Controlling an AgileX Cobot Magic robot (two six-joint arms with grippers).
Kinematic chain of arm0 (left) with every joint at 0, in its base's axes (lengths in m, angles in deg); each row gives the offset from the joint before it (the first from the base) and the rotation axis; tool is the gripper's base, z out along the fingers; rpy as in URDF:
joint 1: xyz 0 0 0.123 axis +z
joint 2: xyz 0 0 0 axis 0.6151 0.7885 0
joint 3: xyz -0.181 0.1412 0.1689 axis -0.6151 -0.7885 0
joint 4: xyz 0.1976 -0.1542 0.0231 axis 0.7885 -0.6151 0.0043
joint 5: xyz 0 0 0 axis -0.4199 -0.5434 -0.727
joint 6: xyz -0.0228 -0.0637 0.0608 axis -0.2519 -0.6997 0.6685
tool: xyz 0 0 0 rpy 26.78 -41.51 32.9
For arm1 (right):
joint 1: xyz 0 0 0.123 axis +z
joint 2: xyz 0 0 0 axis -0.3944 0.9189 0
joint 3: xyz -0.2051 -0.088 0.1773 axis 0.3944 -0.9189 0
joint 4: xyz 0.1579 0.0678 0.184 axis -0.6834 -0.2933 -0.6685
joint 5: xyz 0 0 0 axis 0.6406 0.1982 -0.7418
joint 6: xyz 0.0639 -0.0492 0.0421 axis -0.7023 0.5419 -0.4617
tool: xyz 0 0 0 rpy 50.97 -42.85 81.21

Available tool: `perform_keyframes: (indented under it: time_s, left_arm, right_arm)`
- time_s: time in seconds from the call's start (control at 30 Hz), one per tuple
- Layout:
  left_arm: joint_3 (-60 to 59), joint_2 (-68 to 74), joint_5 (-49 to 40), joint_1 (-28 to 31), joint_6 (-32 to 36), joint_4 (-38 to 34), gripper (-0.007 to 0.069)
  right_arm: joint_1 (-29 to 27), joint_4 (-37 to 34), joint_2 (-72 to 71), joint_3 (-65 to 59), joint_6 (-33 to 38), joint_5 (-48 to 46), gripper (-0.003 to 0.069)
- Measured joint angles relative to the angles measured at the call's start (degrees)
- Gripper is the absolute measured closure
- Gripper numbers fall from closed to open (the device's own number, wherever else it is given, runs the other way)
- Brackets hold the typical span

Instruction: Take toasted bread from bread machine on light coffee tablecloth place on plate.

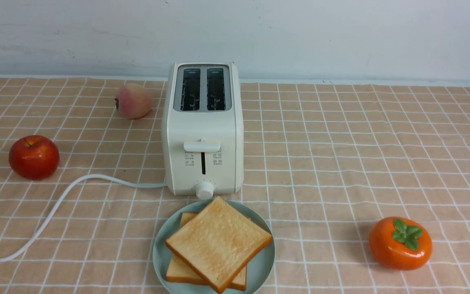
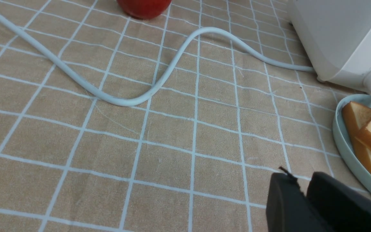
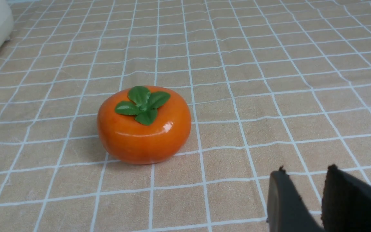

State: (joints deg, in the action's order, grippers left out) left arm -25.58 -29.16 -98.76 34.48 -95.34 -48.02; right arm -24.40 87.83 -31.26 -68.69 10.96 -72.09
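Observation:
The cream-white bread machine (image 1: pixel 202 134) stands on the light coffee tablecloth (image 1: pixel 341 163), both slots empty and the lever up. Two slices of toasted bread lie stacked on the mint-green plate (image 1: pixel 159 253) in front of it: the top slice (image 1: pixel 218 241) lies turned across the lower slice (image 1: pixel 186 273). Neither arm shows in the front view. In the left wrist view my left gripper (image 2: pixel 301 180) is slightly open and empty, low over the cloth beside the plate rim (image 2: pixel 343 145). In the right wrist view my right gripper (image 3: pixel 306 170) is slightly open and empty.
A red apple (image 1: pixel 34 157) and a peach (image 1: pixel 134 101) lie left of the toaster. The white cord (image 1: pixel 55 204) curves off to the left front. An orange persimmon (image 1: pixel 400 243) sits at the right front, near my right gripper (image 3: pixel 143 129). A pale wall stands behind.

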Motion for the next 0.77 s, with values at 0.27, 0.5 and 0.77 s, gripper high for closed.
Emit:
perform_keyframes:
  time_s: [0.27, 0.5, 0.77]
  left_arm:
    - [0.0, 0.0, 0.0, 0.0, 0.0, 0.0, 0.0516]
    - [0.0, 0.0, 0.0, 0.0, 0.0, 0.0, 0.0513]
    - [0.0, 0.0, 0.0, 0.0, 0.0, 0.0, 0.0503]
  right_arm:
    - [0.0, 0.0, 0.0, 0.0, 0.0, 0.0, 0.0456]
    - [0.0, 0.0, 0.0, 0.0, 0.0, 0.0, 0.0456]
    - [0.0, 0.0, 0.0, 0.0, 0.0, 0.0, 0.0445]
